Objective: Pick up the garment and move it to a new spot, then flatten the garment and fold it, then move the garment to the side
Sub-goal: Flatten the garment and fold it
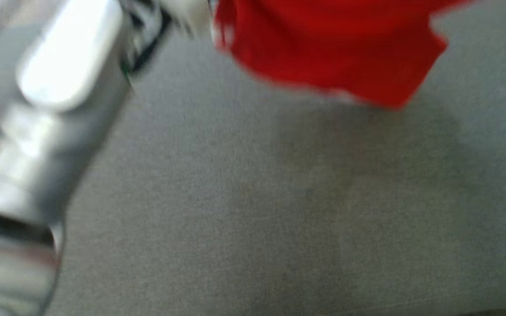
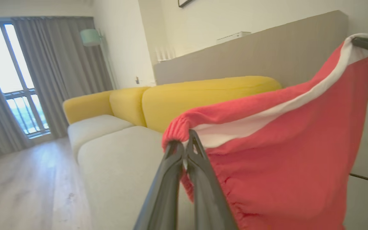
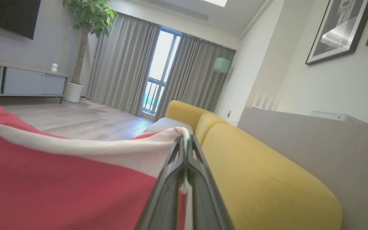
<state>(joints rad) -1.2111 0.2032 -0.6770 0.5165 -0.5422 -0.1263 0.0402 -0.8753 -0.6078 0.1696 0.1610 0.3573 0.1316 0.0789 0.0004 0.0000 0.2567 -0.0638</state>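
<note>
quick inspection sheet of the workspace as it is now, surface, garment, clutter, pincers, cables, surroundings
surface: grey woven fabric surface, the garment's shadow on it
job's things: red knit garment with a white band, held up between both pincers
clutter: nothing seen
grippers: left pincer shut on the garment's ribbed edge; right pincer shut on its white band
cables: thin dark cable beyond the garment
surroundings: yellow sofa with pale seat cushions, grey curtains, potted green tree, framed pictures

Soft red knit garment (image 2: 283,153), matt grey woven cloth surface (image 1: 253,219), glossy pale forearm (image 1: 59,101), wood-plank floor (image 2: 21,185)
</note>
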